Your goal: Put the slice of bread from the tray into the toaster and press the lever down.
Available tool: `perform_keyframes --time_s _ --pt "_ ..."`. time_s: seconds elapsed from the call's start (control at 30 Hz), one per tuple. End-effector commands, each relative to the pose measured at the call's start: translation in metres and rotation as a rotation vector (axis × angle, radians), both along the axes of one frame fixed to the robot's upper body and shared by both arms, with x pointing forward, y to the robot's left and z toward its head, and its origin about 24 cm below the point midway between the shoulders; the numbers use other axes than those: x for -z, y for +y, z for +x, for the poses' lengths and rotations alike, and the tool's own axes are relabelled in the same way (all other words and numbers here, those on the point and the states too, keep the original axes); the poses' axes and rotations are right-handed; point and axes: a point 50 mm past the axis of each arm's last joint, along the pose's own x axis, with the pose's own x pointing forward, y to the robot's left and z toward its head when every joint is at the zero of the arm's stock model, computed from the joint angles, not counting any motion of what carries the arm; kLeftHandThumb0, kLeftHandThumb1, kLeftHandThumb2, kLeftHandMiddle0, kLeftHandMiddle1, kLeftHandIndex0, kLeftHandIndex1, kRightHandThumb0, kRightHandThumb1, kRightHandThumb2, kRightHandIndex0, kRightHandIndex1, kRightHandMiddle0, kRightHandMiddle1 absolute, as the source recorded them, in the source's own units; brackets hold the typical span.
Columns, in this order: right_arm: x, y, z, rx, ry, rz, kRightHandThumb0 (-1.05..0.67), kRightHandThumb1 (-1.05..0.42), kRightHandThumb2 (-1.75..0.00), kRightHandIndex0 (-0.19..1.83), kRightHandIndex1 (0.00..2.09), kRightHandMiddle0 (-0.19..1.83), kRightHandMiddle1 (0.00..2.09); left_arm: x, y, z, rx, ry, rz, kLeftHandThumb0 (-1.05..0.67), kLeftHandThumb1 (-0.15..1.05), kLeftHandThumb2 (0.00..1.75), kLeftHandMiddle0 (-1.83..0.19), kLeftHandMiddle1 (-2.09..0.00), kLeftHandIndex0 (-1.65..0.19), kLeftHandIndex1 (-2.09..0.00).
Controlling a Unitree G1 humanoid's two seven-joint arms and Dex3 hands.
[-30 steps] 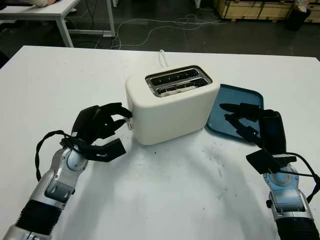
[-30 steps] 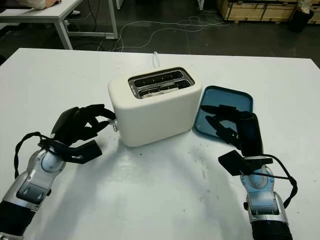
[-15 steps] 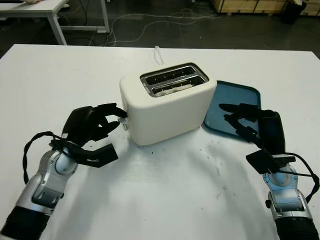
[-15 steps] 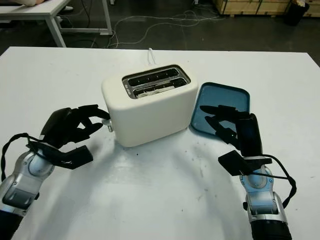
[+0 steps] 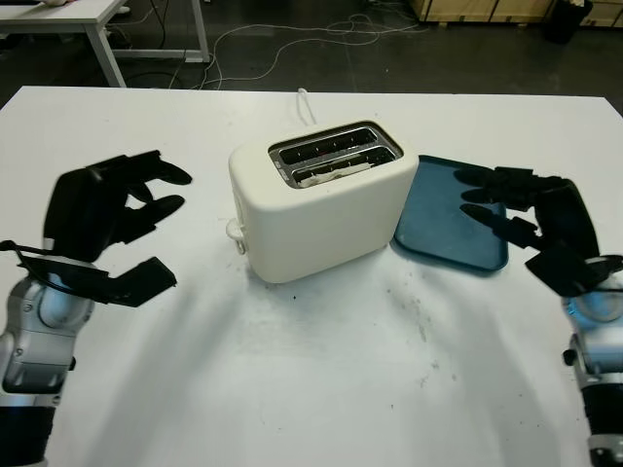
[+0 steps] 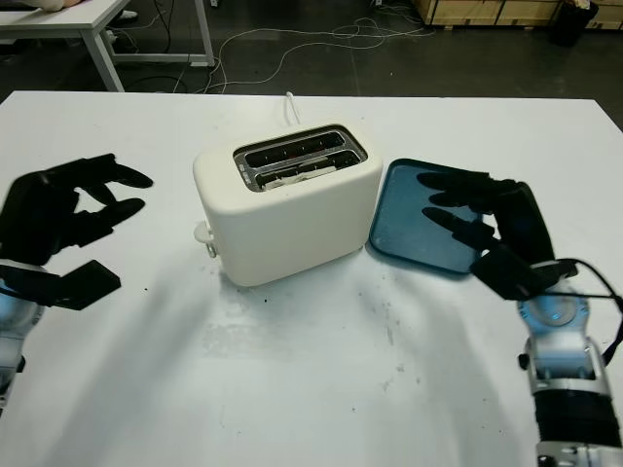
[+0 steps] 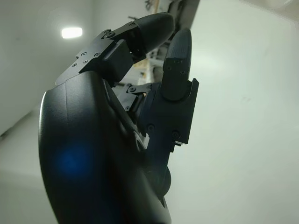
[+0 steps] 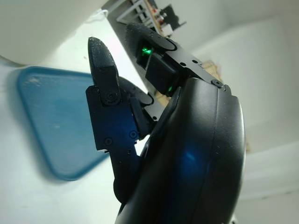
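A cream toaster (image 5: 326, 209) stands mid-table, one short end facing my left hand. A pale slice of bread (image 5: 339, 171) sits low in its nearer slot. The small lever knob (image 5: 234, 232) sticks out low on the toaster's left end. Right of the toaster lies the blue tray (image 5: 453, 219), with nothing on it. My left hand (image 5: 136, 224) is open, raised left of the toaster and well apart from the lever. My right hand (image 5: 506, 229) is open over the tray's right edge; the right wrist view has that hand (image 8: 121, 116) above the tray (image 8: 51, 121).
The toaster's white cord (image 5: 307, 102) runs back over the table's far edge. Beyond that edge are a dark floor with loose cables (image 5: 292, 29), a white desk leg (image 5: 107, 53) at far left and wooden crates (image 5: 477, 10) at far right.
My left hand has left the lever and drawn back to the left and upward. My right hand has shifted right and up over the tray's edge.
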Motion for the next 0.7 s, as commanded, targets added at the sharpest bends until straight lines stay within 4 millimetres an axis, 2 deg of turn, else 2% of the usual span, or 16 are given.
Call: perform_keyframes --time_s 0.0,0.1,0.2,0.43,0.67 --pt "-0.015 -0.008 0.008 0.003 0.008 -0.047 -0.53 -0.89 0.00 0.91 0.06 0.81 0.00 -0.013 0.007 0.003 -0.025 0.004 0.077 -0.45 0.89 0.00 -0.75 -1.21 -0.87 -0.57" --pt "-0.030 -0.012 0.018 -0.004 0.025 -0.108 -0.57 -0.85 0.00 0.90 0.04 0.81 0.00 -0.020 0.014 0.010 -0.052 0.096 0.163 -0.50 0.89 0.00 -0.81 -0.99 -0.97 -0.35" --pt "-0.042 -0.010 0.026 -0.027 0.034 -0.151 -0.56 -0.82 0.00 0.90 0.02 0.79 0.00 -0.023 0.015 0.020 -0.048 0.155 0.213 -0.51 0.84 0.00 -0.86 -0.89 -1.03 -0.24" --pt "-0.056 0.000 0.045 -0.051 0.050 -0.297 -0.60 -0.83 0.00 0.96 0.03 0.84 0.02 -0.035 0.000 0.033 0.016 0.175 0.316 -0.47 0.81 0.00 -0.84 -0.91 -1.06 -0.19" --pt "-0.064 0.012 0.048 -0.097 0.063 -0.368 -0.62 -0.84 -0.01 0.94 0.01 0.83 0.00 -0.038 -0.012 0.036 0.063 0.159 0.312 -0.45 0.79 0.00 -0.85 -0.90 -1.07 -0.15"
